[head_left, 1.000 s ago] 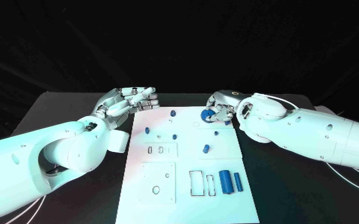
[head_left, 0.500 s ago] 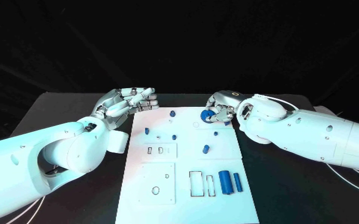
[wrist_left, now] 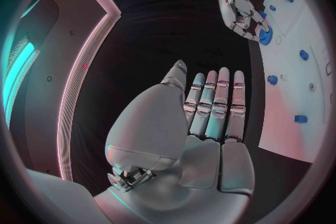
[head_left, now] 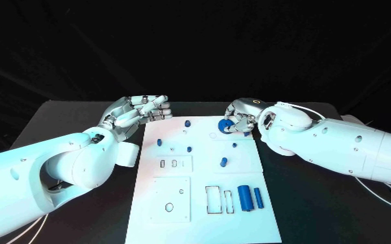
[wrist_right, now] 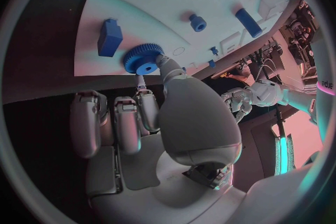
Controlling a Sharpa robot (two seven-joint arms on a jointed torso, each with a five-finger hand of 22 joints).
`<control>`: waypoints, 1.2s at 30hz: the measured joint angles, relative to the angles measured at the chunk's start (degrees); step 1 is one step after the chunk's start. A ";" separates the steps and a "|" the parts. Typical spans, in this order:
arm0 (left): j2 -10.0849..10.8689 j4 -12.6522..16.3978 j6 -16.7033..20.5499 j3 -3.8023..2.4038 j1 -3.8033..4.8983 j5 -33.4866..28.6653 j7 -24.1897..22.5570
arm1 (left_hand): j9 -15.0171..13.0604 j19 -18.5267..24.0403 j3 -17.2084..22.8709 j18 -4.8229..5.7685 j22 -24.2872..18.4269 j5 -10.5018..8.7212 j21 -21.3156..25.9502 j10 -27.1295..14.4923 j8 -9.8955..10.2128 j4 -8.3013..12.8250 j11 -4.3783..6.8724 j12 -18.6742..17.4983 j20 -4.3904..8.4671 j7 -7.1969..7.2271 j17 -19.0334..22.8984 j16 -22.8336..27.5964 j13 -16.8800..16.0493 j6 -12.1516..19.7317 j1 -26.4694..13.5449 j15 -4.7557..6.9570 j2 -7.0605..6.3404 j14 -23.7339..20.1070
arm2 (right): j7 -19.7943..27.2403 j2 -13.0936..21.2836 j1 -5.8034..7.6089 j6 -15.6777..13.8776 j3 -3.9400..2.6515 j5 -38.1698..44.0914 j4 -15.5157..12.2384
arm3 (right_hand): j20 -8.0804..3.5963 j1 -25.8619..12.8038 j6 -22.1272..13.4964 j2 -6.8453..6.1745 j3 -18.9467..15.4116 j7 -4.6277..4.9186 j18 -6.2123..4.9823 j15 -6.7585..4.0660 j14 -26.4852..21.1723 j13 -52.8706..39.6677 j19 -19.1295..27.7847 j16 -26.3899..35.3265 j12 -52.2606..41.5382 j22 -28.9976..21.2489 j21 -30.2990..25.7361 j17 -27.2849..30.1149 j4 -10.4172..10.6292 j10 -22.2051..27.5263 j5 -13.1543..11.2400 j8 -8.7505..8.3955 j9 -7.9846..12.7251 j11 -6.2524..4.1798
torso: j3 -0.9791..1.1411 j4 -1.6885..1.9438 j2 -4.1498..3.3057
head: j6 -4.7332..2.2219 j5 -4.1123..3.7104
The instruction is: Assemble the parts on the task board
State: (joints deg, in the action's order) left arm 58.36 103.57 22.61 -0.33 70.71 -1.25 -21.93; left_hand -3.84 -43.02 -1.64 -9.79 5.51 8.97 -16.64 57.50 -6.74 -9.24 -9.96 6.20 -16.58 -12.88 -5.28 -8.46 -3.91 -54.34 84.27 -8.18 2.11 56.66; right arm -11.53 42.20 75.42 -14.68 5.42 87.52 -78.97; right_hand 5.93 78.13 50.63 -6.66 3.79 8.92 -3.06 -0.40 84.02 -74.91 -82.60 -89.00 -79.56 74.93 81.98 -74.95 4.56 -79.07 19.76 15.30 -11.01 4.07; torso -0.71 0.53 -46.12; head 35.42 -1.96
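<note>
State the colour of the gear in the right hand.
Blue; the gear shows best in the right wrist view.

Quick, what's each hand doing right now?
Left hand: open, holding nothing.
Right hand: holding the blue gear over the task board.

White task board (head_left: 204, 199) mid-table; blue gear (head_left: 225, 124) at far edge.

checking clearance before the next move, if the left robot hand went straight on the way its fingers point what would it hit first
Probably the right robot hand holding the blue gear. The left robot hand points across bare black table toward it, beside the task board; depth is unclear.
</note>
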 measured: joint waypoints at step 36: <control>0.13 0.00 -0.08 0.00 0.00 -0.01 0.41 | 0.00 0.00 0.00 0.00 -0.04 0.00 0.00 0.21 0.21 0.00 -0.20 0.00 0.00 0.00 0.00 0.00 0.00 0.00 0.00 -0.20 0.00 0.20 | -0.78 -0.09 0.38 2.65 -0.33 -0.65 0.03 | -0.53 -0.09 2.72 0.72 3.90 -1.03 0.00 -0.01 0.00 0.01 -0.64 -0.49 -2.59 -0.02 0.79 0.02 1.05 -2.52 3.89 1.52 -0.11 -1.04 | 0.01 0.06 0.01 | 0.32 -0.31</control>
State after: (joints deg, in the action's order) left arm 58.50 103.57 22.54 -0.33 70.71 -1.26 -21.53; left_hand -3.84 -43.02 -1.64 -9.79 5.47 8.97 -16.64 57.71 -6.53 -9.24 -10.17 6.20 -16.58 -12.88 -5.28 -8.46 -3.91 -54.34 84.27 -8.39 2.11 56.87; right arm -12.31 42.11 75.80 -12.03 5.10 86.87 -78.94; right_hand 5.40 78.04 53.36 -5.94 7.68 7.89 -3.06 -0.41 84.02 -74.90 -83.24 -89.49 -82.15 74.91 82.77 -74.93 5.60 -81.60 23.65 16.82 -11.12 3.03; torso -0.70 0.59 -46.12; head 35.74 -2.27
